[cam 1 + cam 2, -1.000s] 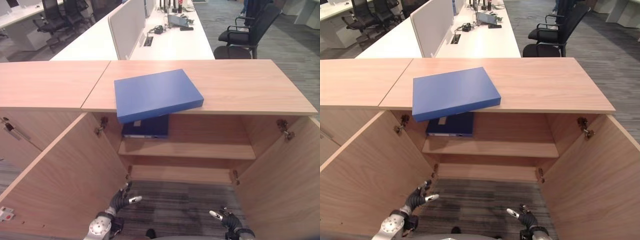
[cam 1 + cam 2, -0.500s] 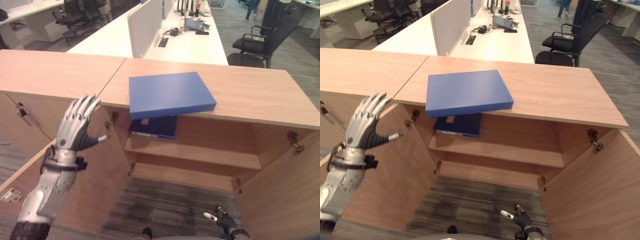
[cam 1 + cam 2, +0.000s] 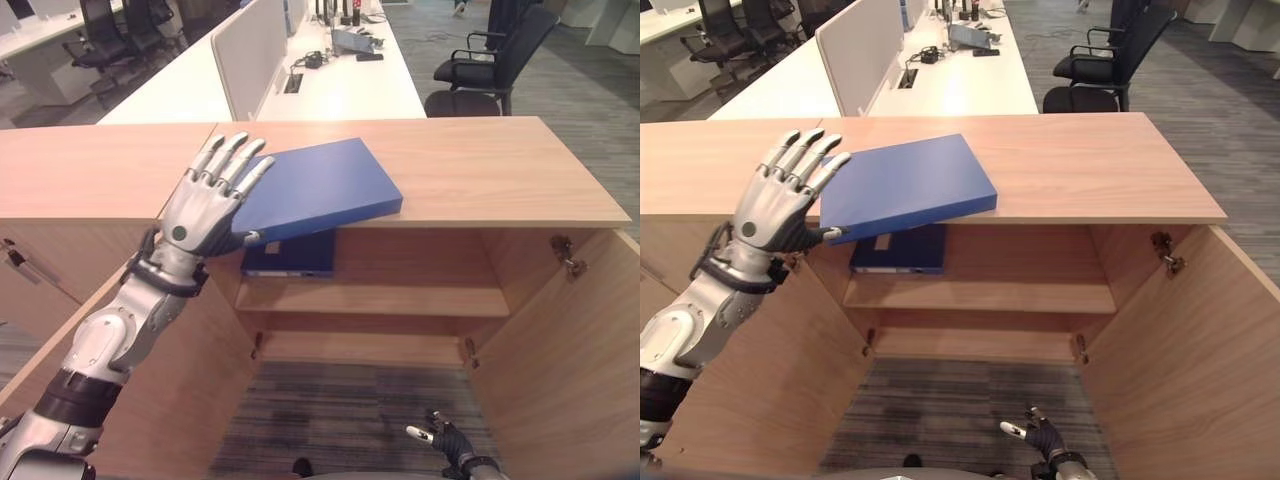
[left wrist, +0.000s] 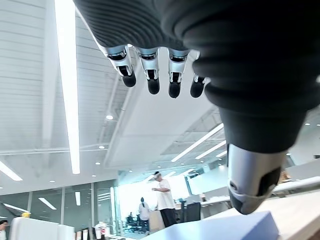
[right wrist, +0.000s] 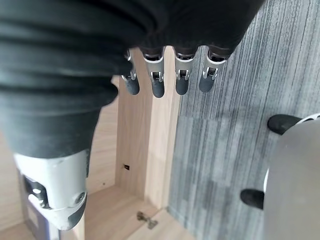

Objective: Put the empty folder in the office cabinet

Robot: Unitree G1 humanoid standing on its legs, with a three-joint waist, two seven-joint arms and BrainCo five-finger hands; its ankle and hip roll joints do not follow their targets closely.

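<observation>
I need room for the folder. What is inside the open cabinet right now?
A dark blue binder lies on the cabinet's upper shelf, at its left end. The blue folder overhanging the cabinet top covers the binder's upper part.

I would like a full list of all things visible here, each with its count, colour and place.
Folder: one, blue, flat on the cabinet top, its near left corner over the front edge.
Second folder: one, dark blue, on the shelf inside, at the left.
Cabinets: two, light wood, the right one's doors open, the left one shut.
Desks: white, behind the cabinets, with a grey divider.
Office chairs: black, beside the desks.
People: at least two, far off in the left wrist view.
Left hand: open, at the blue folder's left edge.
Right hand: low, over the floor, fingers relaxed.
</observation>
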